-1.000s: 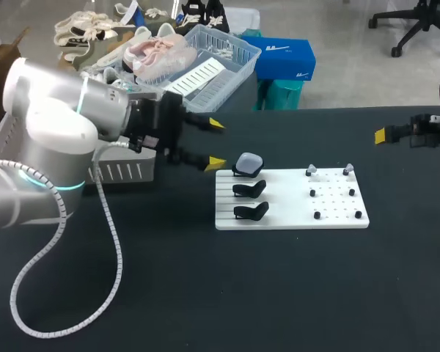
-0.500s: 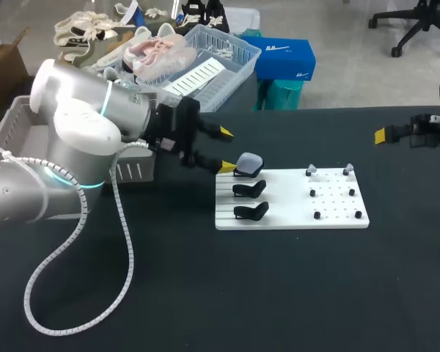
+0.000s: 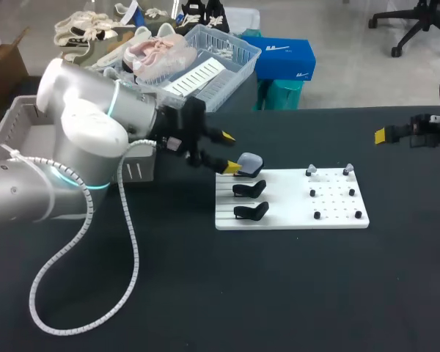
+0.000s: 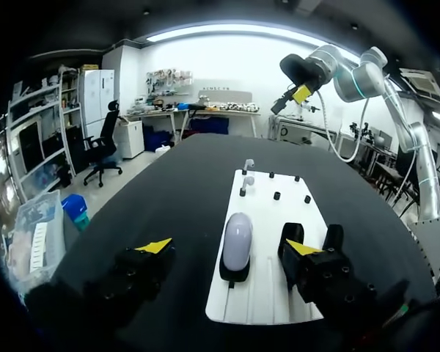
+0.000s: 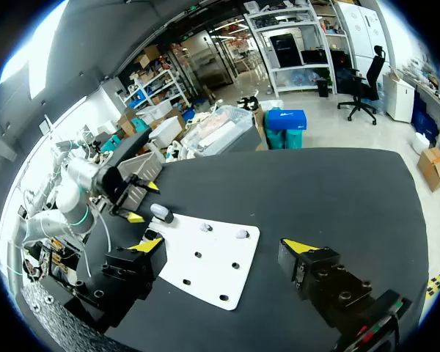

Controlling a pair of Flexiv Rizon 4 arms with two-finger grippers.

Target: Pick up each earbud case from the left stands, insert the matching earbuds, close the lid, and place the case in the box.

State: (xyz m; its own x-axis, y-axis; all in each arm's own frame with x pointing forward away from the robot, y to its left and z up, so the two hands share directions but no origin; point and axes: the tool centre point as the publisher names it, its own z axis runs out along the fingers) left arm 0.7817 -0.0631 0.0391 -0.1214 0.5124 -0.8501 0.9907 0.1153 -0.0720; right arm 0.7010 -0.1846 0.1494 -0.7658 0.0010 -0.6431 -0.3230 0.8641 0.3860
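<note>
A closed grey earbud case rests on the rearmost of three black stands on a white board. The two nearer stands are empty. My left gripper is open, its yellow tips just left of the case. In the left wrist view the case lies just ahead, in line with the gap of the open left gripper. Two pale earbuds stand at the board's far right end. My right gripper is open and empty, far off at the table's right edge.
Small black pegs dot the board's right half. A grey box stands behind my left arm at the table's left edge. A white cable loops from that arm over the dark tabletop.
My left gripper has moved right toward the board, and its tips now flank the near end of the case. The right arm has kept still.
</note>
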